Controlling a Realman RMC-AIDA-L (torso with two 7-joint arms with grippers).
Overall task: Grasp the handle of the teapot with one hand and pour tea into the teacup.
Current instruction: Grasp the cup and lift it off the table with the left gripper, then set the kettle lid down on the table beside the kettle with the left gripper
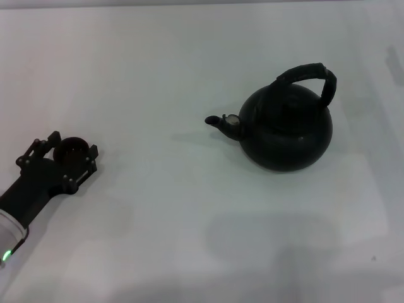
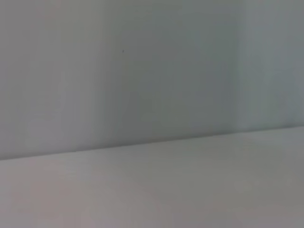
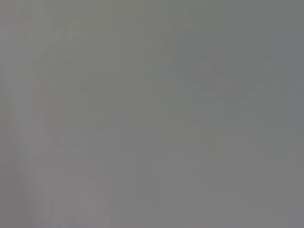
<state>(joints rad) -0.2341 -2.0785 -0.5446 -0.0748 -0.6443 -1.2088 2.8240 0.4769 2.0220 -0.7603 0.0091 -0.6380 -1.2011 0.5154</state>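
Observation:
The large round black teapot [image 1: 287, 129] stands on the white table at the right of the head view, spout pointing left toward the middle. Its thick wrapped hoop handle [image 1: 309, 74] arches over the top, free of any gripper. The small dark teacup [image 1: 69, 149] sits at the far left. My left gripper [image 1: 71, 151] reaches in from the lower left and sits around the teacup, far from the teapot. My right gripper is out of view. Both wrist views show only blank pale surfaces.
The white table [image 1: 158, 208] stretches between the teacup and the teapot with nothing on it. A faint shadow [image 1: 265, 240] lies on the table in front of the teapot.

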